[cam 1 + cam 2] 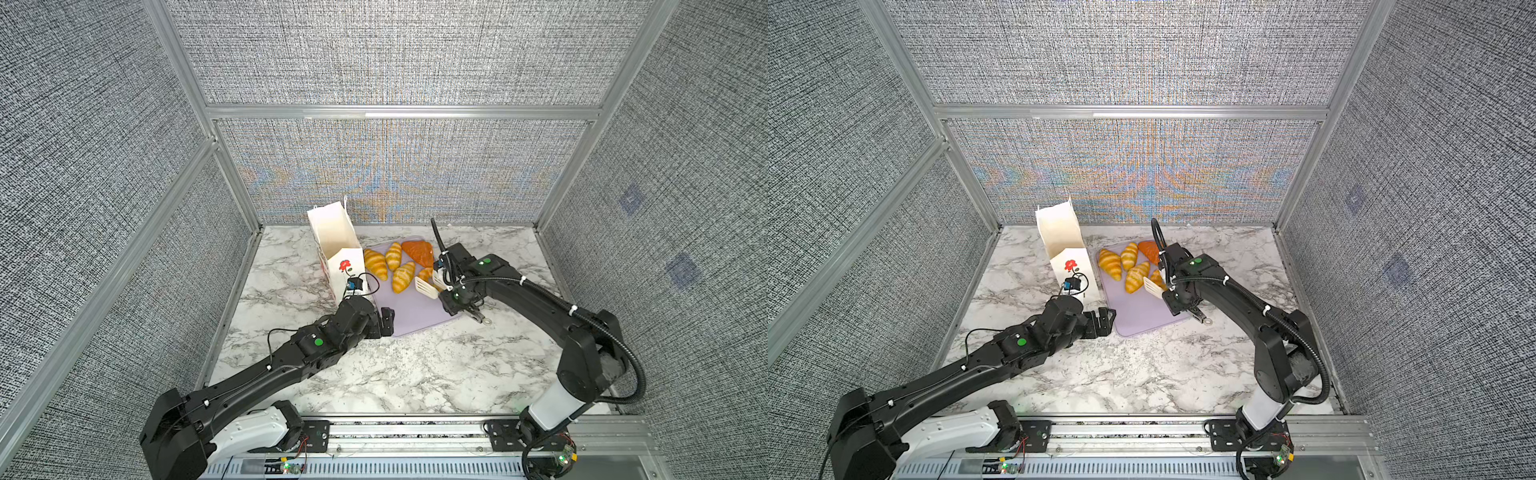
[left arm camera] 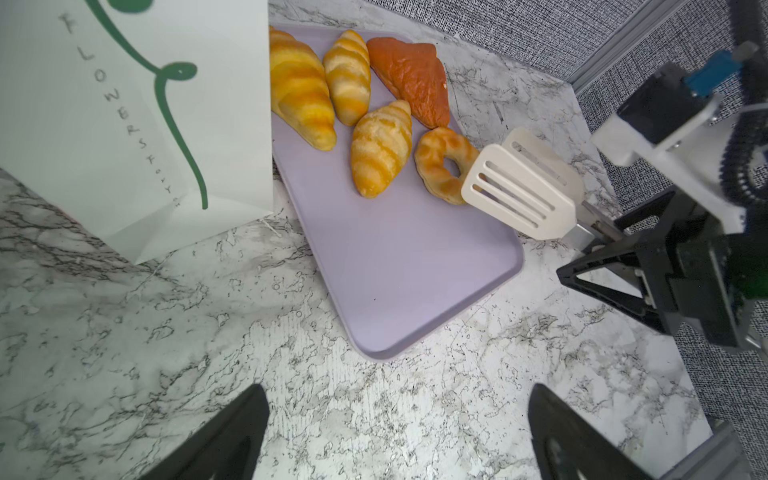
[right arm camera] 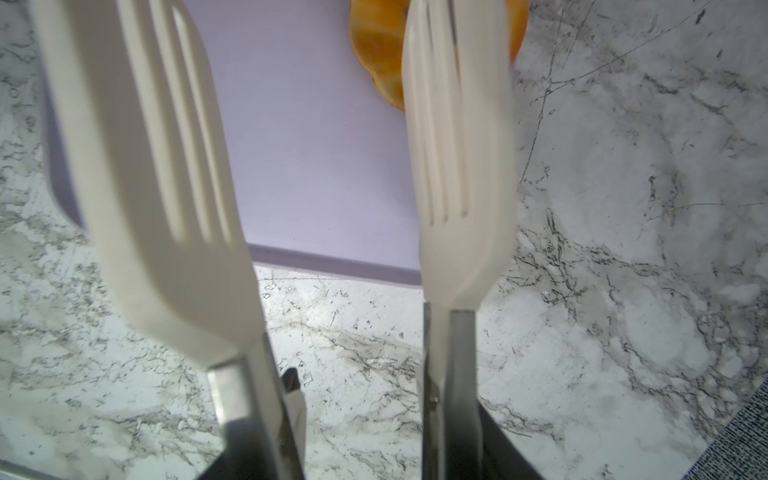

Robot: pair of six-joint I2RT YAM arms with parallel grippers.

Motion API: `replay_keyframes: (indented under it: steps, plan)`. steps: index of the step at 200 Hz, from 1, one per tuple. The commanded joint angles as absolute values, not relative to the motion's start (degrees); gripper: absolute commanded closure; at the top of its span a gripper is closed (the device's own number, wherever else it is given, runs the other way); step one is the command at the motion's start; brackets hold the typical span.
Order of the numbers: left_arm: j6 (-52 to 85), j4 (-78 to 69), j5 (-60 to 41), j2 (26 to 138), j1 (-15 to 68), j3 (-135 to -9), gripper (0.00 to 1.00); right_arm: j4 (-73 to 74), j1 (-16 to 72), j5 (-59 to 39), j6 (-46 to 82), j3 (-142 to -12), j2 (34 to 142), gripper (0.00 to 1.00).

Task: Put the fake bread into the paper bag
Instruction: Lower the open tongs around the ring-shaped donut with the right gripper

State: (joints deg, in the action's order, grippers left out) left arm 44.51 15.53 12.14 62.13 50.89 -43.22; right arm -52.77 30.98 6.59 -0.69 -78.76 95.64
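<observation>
The white paper bag (image 1: pixel 332 245) (image 1: pixel 1065 241) (image 2: pixel 124 104) stands open at the back left, beside a lilac tray (image 1: pixel 411 316) (image 1: pixel 1138 320) (image 2: pixel 395 270). On the tray lie the fake bread pieces: three striped croissants (image 1: pixel 376 264) (image 1: pixel 1129 256) (image 2: pixel 380 149), an orange-brown triangle (image 1: pixel 419 251) (image 2: pixel 411 79) and a ring (image 2: pixel 442 164) (image 3: pixel 382 54). My right gripper (image 1: pixel 451 295) (image 1: pixel 1169 297) (image 3: pixel 365 415) is open, with white slotted tongs (image 1: pixel 428 287) (image 2: pixel 519 191) (image 3: pixel 166 166) between its fingers. The tong blades stand apart at the ring's edge. My left gripper (image 1: pixel 386 322) (image 1: pixel 1102 320) (image 2: pixel 395 399) hangs open and empty over the marble near the tray's front corner.
The marble tabletop (image 1: pixel 415 374) is walled by grey fabric panels at the back and both sides. The tray's front half is bare. The left arm lies low across the table's front left, and the right arm reaches in from the front right.
</observation>
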Motion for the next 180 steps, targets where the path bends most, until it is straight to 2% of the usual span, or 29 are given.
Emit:
replay_keyframes:
  steps: [1,100,180]
  plan:
    - [46.3,12.4,11.5,62.2,50.9,-42.8,0.01,-51.3,30.9,6.6,-2.9,-80.3,97.4,0.47]
    - [47.0,13.0,9.7,64.5,51.7,-44.2,0.01,-51.7,30.9,12.5,-4.2,-85.8,105.2,0.48]
    - [47.3,12.6,10.8,62.7,51.9,-42.3,0.01,-54.1,30.9,12.2,-4.9,-87.4,109.8,0.48]
